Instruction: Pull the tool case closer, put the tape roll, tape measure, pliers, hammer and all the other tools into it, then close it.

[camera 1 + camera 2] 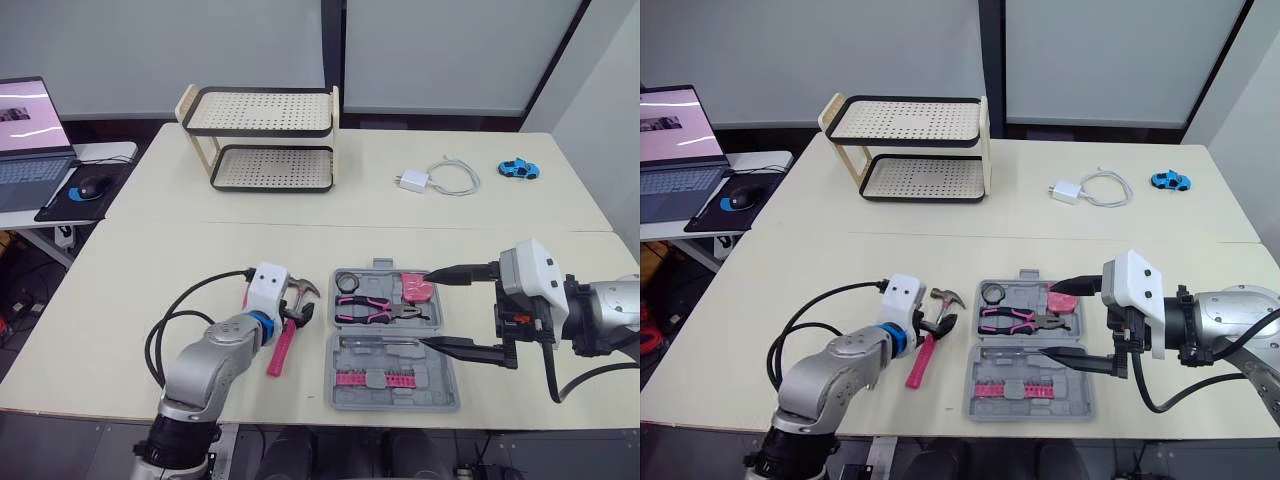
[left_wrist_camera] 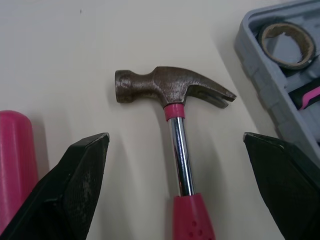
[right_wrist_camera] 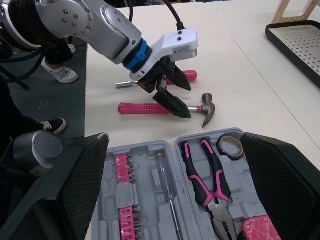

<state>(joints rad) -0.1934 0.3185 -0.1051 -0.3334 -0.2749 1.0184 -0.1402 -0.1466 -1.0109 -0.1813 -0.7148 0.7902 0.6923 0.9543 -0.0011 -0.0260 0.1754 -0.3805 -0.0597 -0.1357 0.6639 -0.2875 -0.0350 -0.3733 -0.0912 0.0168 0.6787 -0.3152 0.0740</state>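
The grey tool case (image 1: 345, 395) lies open near the table's front edge. It holds a tape roll (image 1: 347, 282), pink-handled pliers (image 1: 372, 310), a pink tape measure (image 1: 417, 288), a thin screwdriver (image 1: 380, 342) and pink bits (image 1: 372, 378). Left of the case, a hammer (image 1: 281, 352) with a pink handle lies on the table. My left gripper (image 2: 175, 137) stands open just above it, one finger on each side of the steel shaft. A pink screwdriver (image 3: 175, 77) lies beyond the hammer. My right gripper (image 1: 428, 308) is open over the case's right side, holding nothing.
A two-tier perforated rack (image 1: 265, 135) stands at the back of the table. A white charger with cable (image 1: 440, 178) and a blue toy car (image 1: 518, 168) lie at the back right. A laptop (image 1: 30, 140) and mouse (image 1: 92, 187) sit on a side table at the left.
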